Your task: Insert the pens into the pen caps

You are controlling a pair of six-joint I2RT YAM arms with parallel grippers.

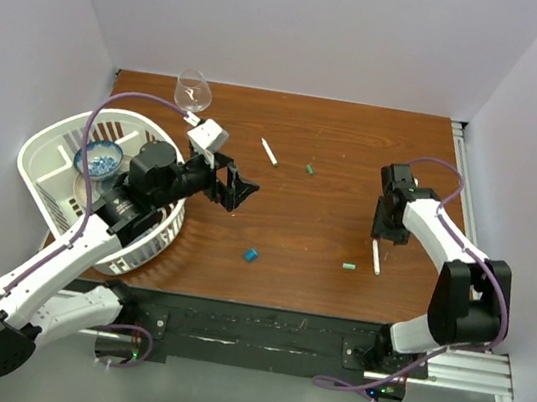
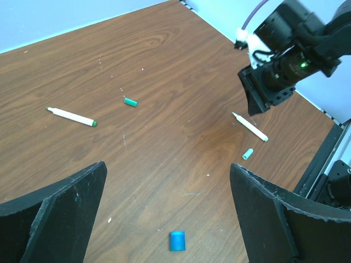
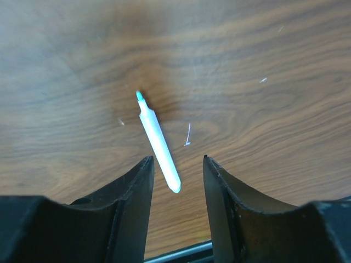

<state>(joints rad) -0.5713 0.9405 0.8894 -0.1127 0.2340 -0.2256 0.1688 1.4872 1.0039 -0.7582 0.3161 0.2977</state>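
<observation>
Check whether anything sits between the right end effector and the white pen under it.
Nothing visible does. The pen lies on the bare table, one end in the gap between the parted fingers of the right end effector.

right pincer over pen end; green cap near pen

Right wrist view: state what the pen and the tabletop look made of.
Pen: probably plastic. The barrel is smooth, uniformly white and slightly glossy, with a green tip.
Tabletop: wood or a wood-look laminate. It shows brown flowing grain and a soft satin sheen, with a few pale scuffs. Which of the two it is cannot be told from the look alone.
</observation>
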